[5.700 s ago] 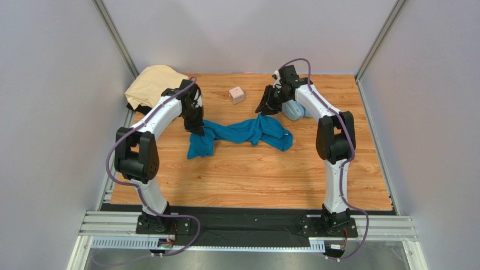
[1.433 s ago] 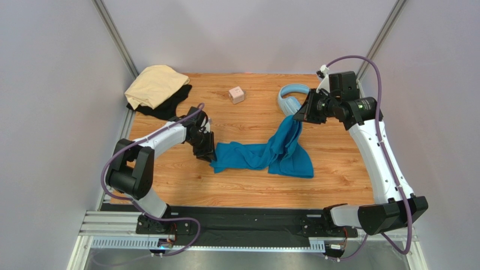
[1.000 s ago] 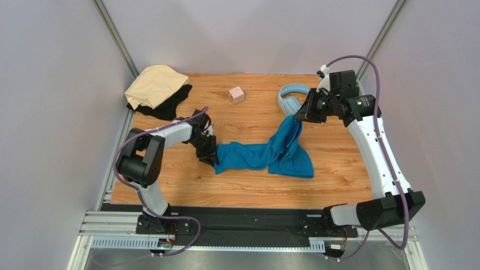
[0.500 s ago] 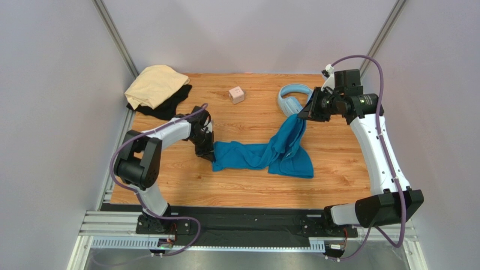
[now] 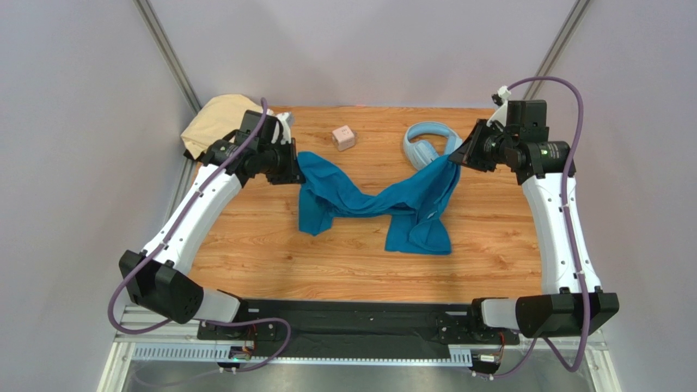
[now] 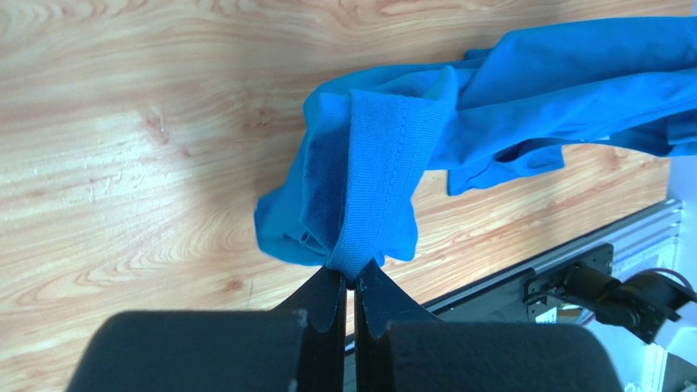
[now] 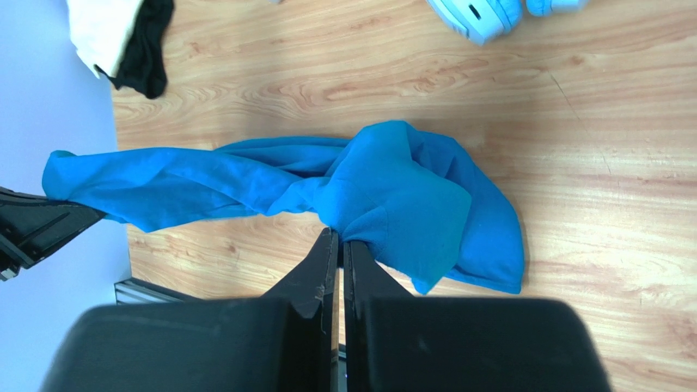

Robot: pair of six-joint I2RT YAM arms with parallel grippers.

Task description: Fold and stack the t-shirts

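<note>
Because the teal-blue t-shirt [image 5: 372, 200] hangs twisted like a rope between the two grippers, on the near side of the pink cube [image 5: 344, 137], pulling outward may tighten the twist instead of spreading the cloth, and either thin pinch could slip. The left gripper [image 6: 350, 279], left of the cube, is clamped on a bunched ribbed edge. The right gripper [image 7: 339, 239], right of it, is clamped on a fold. Counted: three t-shirts, the tan t-shirt [image 5: 214, 118] and black t-shirt [image 7: 143, 49] heaped far left of the cube; one pair of headphones [image 5: 425, 144] to its right; one cube.
</note>
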